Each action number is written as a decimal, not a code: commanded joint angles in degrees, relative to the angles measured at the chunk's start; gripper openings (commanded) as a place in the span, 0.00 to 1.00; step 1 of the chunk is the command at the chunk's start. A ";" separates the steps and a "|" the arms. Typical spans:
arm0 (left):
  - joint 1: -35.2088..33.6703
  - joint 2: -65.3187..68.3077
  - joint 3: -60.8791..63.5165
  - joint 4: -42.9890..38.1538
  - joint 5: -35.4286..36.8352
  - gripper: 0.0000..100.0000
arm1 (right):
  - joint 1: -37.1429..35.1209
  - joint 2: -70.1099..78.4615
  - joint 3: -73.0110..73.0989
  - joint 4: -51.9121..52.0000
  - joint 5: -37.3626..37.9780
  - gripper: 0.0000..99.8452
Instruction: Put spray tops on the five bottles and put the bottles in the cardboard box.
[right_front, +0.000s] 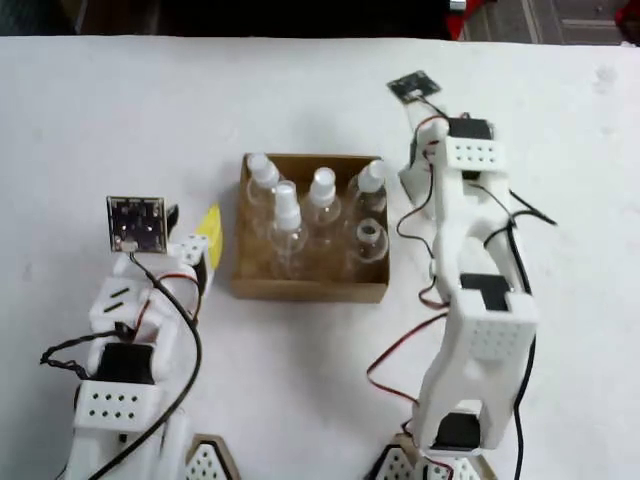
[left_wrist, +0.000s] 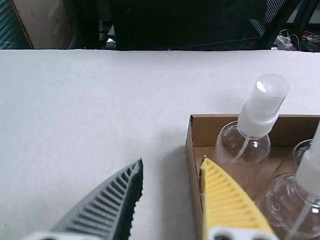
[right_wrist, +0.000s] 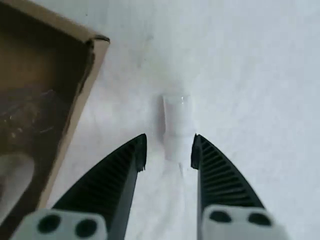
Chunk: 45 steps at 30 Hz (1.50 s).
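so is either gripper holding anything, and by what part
Nothing is held. The right gripper is open, straddling a spray top that lies on the table, not clamped. The left gripper is open and empty by the cardboard box.

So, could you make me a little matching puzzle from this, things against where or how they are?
1 loose spray top
2 bottle without a top
3 left claw

A in the cardboard box
B one grey finger, one yellow
C on the table, at the right claw's open tips

Pairs: 1-C, 2-A, 3-B
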 joint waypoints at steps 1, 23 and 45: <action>0.31 -1.19 -0.26 -1.49 -0.79 0.18 | 0.13 4.53 -7.82 0.48 0.62 0.13; 0.31 -1.19 -0.35 -1.49 -0.79 0.18 | 2.42 31.69 -52.40 25.01 8.44 0.01; 0.31 -1.19 -0.26 -1.32 -0.79 0.18 | 7.08 -1.45 -55.12 27.12 -11.25 0.02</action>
